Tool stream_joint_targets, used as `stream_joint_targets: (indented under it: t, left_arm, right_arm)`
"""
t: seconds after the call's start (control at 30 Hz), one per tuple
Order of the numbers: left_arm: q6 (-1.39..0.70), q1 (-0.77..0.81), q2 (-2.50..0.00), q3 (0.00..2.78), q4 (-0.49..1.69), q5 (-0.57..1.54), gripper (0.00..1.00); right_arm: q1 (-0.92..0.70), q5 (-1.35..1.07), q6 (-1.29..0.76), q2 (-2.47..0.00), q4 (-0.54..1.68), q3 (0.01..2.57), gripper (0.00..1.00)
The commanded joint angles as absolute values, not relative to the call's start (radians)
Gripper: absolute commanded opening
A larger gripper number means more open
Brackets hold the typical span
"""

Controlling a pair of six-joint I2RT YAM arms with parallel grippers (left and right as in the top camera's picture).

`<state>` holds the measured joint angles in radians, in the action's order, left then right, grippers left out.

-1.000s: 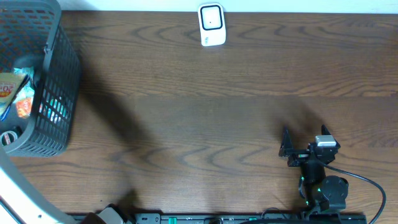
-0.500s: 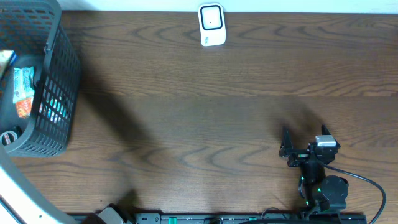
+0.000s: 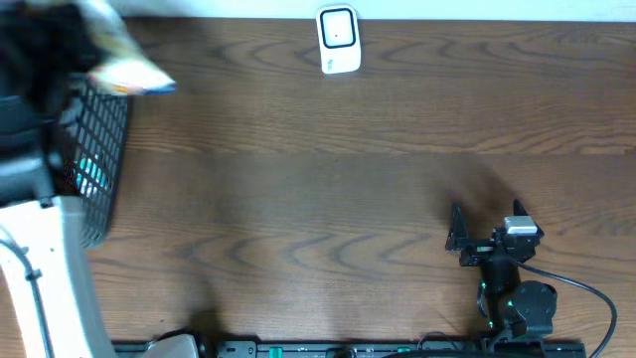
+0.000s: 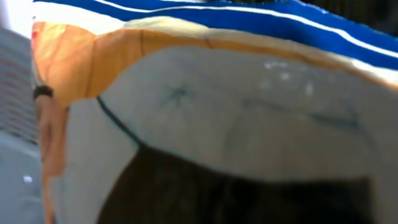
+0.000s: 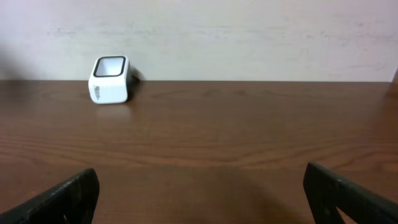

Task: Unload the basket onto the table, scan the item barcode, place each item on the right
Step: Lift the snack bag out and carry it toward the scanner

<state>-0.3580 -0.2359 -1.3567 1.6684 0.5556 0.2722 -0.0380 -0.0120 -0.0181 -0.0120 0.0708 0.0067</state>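
1. Since a moment ago, the left arm has come up out of the basket (image 3: pixel 99 149). The snack packet (image 3: pixel 129 75) that lay inside has come up with it. The right arm has not moved.
2. The left fingers (image 3: pixel 79 50) are shut tight on the snack packet. In the left wrist view the packet fills almost everything: white, orange and a blue stripe. The fingers themselves are hidden there.
3. The snack packet is up in the air over the right rim of the basket, at the far left corner of the worktop (image 3: pixel 318 199). It looks blurry from above.
4. The right fingers (image 3: pixel 460 239) are spread wide and hold nothing. They sit low, near the front right of the worktop.
5. The white barcode scanner (image 3: pixel 338 40) stands at the far edge, near the middle. In the right wrist view its dark window faces the front and tips up a little.
6. From the packet, the scanner lies to the right, along the far edge, well apart. The packet's long side already points roughly that way. The left arm has the packet, so I think it is the one to carry it over.
7. I cannot see the barcode. The packet may need a turn so the barcode faces the window.
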Motion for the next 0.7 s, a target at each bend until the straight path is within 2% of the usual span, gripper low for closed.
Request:
stream_joint_targets:
  t: [0.0,0.23,0.67]
  left_arm:
    - [-0.195,-0.102,-1.390,1.673,0.610,0.162,0.07]
    - [-0.165,0.075,-1.562,1.673,0.756,-0.044,0.08]
    - [-0.165,0.178,-1.882,1.673,0.879,-0.046,0.10]
  right_arm:
    - [-0.041,-0.018,-0.029,-0.006,0.075,0.006,0.99]
    - [-0.041,-0.018,-0.029,-0.006,0.075,0.006,0.99]
    - [-0.041,-0.018,-0.029,-0.006,0.075,0.006,0.99]
